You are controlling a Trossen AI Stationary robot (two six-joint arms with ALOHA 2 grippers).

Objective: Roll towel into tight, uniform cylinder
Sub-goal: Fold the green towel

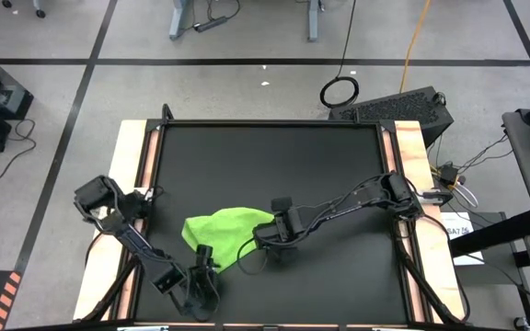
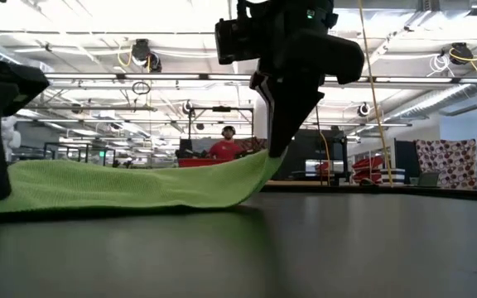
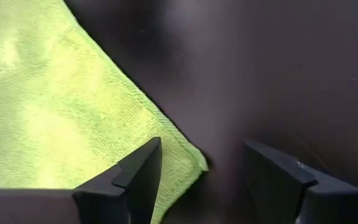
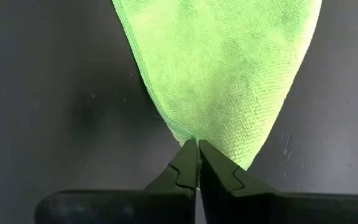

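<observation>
The lime-green towel (image 1: pixel 221 232) lies bunched on the black table (image 1: pixel 274 156), near its front-left part. Most of the cloth rests flat on the table, but its right corner (image 2: pixel 259 164) is raised. My right gripper (image 1: pixel 263 241) is shut on that corner. My left gripper (image 1: pixel 203 263) hangs open over the towel's near corner (image 3: pixel 190 163). That corner lies between the two fingers, close to one finger (image 3: pixel 143 167). I cannot tell whether that finger touches the cloth. My right gripper pinches the towel's right corner (image 4: pixel 191 135) between its two fingertips, which come steeply from above. How many layers it has cannot be seen. The corner is lifted off the table, and the cloth slopes down from it (image 2: pixel 180 186) onto the table toward the left.
Bare black table lies to the far side and to the right of the towel (image 1: pixel 339 267). Wooden strips (image 1: pixel 410 156) edge the table at left and right. A person in red (image 2: pixel 225 147) is far off in the room behind.
</observation>
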